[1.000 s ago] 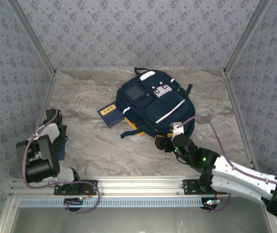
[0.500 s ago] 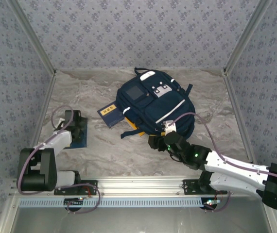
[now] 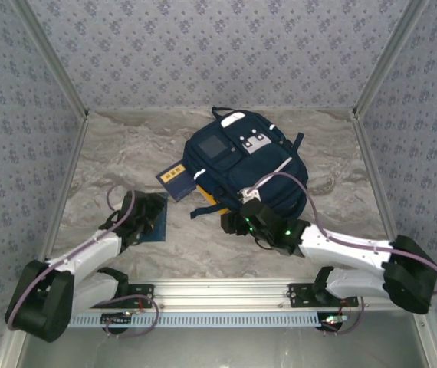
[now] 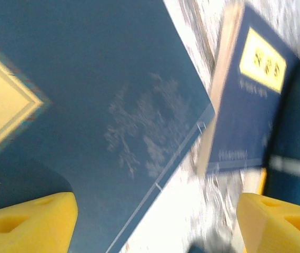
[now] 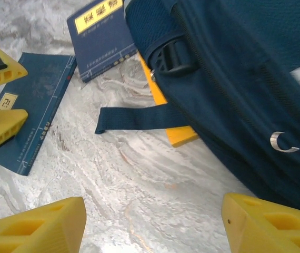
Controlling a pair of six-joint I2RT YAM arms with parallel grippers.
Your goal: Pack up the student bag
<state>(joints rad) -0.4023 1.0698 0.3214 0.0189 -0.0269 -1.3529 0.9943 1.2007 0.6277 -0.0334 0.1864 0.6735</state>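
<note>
Moved since a second ago: left gripper (image 3: 143,217), from beside its base out toward mid-table, with the thin dark-blue softcover book (image 3: 157,228) travelling along with it; right gripper (image 3: 232,222), drawn leftward along the bag's near edge.

Item 1, large navy-blue fabric student bag (image 3: 241,161): lies flat at the centre-back of the grey marbled table (image 3: 126,153). Whether its opening is unzipped cannot be told.

Item 2, thin blue book: flat on the table, left of the bag, not packed. Left jaws stand wide apart above it, no clamp visible; whether the tips touch it cannot be told.

Item 3, thicker blue book with yellow title label (image 3: 174,181): just beside the bag's left edge, outside it.

Item 4, flat yellow sheet-like piece (image 5: 173,126): partly under the bag, beside a loose dark strap (image 5: 139,118).

Right jaws: wide, empty, over bare table.

Status, judged: early; nothing visibly inside, every item still to be loaded.
</note>
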